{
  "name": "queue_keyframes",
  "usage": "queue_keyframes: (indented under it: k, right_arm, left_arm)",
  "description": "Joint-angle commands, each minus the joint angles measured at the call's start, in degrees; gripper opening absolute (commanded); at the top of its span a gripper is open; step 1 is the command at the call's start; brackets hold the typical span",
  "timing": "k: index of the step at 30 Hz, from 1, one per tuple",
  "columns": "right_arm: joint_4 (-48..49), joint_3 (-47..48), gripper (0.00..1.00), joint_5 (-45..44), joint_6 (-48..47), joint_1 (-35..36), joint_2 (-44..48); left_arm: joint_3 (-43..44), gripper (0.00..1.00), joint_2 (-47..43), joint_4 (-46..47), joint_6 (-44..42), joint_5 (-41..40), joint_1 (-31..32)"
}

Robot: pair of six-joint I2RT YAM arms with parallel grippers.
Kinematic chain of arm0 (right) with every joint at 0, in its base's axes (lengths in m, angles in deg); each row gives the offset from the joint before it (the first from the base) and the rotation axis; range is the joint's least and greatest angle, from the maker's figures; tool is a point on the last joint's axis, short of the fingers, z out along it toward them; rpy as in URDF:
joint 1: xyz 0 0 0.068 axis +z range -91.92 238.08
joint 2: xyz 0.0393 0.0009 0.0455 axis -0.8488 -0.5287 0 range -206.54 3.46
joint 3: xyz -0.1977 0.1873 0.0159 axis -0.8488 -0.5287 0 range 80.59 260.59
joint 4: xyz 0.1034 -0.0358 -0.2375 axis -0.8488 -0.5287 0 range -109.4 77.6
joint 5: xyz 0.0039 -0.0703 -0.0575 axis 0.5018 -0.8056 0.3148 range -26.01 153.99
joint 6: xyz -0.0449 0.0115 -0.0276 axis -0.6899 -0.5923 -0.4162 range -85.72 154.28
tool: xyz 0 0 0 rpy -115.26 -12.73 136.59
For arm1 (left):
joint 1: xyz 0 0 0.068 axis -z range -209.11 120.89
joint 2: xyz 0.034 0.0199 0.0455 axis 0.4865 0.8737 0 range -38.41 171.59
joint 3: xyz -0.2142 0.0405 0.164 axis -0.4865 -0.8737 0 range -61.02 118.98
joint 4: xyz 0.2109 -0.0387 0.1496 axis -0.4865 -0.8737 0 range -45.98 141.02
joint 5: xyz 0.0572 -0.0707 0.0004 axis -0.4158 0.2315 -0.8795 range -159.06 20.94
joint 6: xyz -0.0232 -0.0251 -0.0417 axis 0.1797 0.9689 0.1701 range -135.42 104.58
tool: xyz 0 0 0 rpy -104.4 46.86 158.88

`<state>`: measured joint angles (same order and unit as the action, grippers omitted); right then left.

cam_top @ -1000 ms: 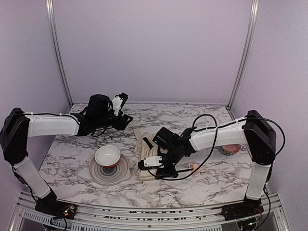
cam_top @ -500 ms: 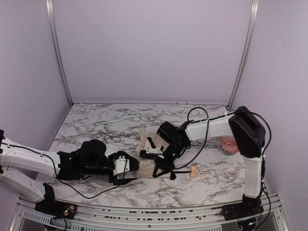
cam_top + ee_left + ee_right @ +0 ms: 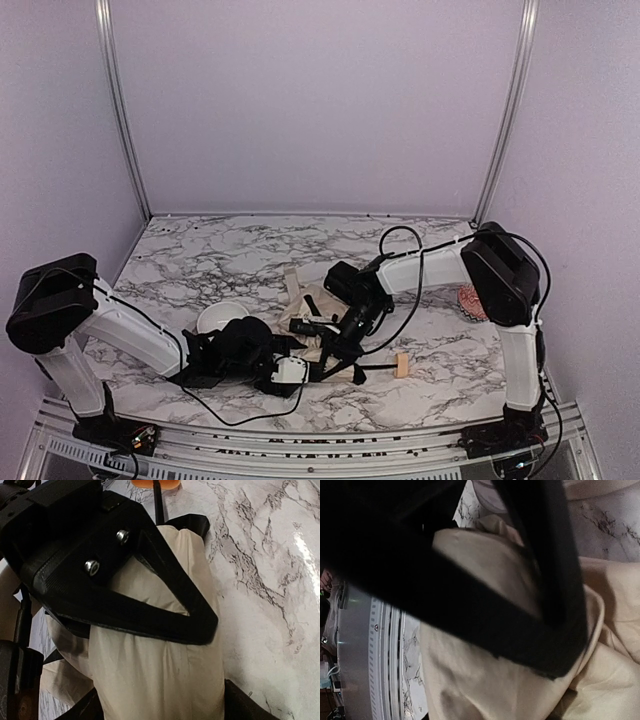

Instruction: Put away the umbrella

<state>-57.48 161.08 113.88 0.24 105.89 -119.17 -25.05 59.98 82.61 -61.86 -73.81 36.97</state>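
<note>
Soft, even overhead light, with faint shadows. Glare whitens the table (image 3: 306, 550) at the left wrist view's right edge. The right wrist view is dim, the umbrella (image 3: 520, 680) blurred.

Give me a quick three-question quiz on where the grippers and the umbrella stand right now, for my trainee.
1. True or false: the left gripper is clamped on the tan handle.
2. Which one grips the umbrella by its cream fabric? A) left gripper B) right gripper C) neither
3. Fill in: the white bowl sits on the robot's ___ of the umbrella.
Key: 1 false, it is open and straddles the fabric, and the handle lies free; 2 B; 3 left.
</note>
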Motion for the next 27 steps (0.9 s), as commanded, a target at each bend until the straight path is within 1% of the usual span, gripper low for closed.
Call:
queue_keyframes:
  k: [1,3,5,6,8,10,12,14,18,21,25,27]
  right_arm:
    - [-6.98,-2.34,0.25,-4.36,-0.68,0.79,-5.68]
    - [-7.08,-1.82,0.25,-4.26,-1.01,0.77,-5.66]
    - [-6.64,-1.14,0.27,-4.91,-0.63,0.75,-5.39]
    - [-6.15,-0.65,0.33,-5.39,-0.07,0.79,-5.04]
    - [-4.33,-0.12,0.46,-6.32,1.67,-1.82,-3.23]
    - [-1.79,-0.13,0.54,-6.80,3.58,-2.81,-0.96]
    - [0.76,-0.45,0.64,-7.10,5.15,-3.98,2.54]
    - [3.47,-1.17,0.70,-7.91,6.54,-4.89,5.89]
    - [6.34,-3.78,0.73,-10.06,8.25,-7.62,12.32]
    - [8.64,-7.03,0.74,-11.23,9.85,-11.07,17.32]
    - [13.09,-11.05,0.74,-19.82,14.17,-12.99,24.55]
    - [17.82,-14.28,0.74,-23.94,16.25,-12.96,29.43]
  left_arm:
    - [0.93,0.69,3.25,0.72,-0.18,-7.54,0.35]
    - [0.66,0.66,3.52,-1.16,0.15,-6.84,0.45]
    - [1.67,0.58,3.20,-5.56,1.14,-4.41,0.54]
    - [2.85,0.52,2.99,-8.43,2.66,-3.26,0.54]
    - [5.60,0.38,2.90,-15.87,5.89,-0.46,0.54]
    - [9.54,0.32,3.79,-23.08,8.04,1.37,0.47]
    - [11.74,0.29,5.30,-28.96,9.42,3.00,0.45]
    - [13.13,0.23,7.06,-33.22,10.46,4.38,0.36]
    - [15.31,0.14,9.03,-38.81,12.76,7.98,-0.47]
    - [16.50,0.12,9.90,-41.62,14.02,11.97,-1.62]
    - [18.23,0.08,10.81,-44.57,15.97,17.42,-3.75]
    - [19.32,0.08,11.50,-45.70,16.99,21.55,-5.58]
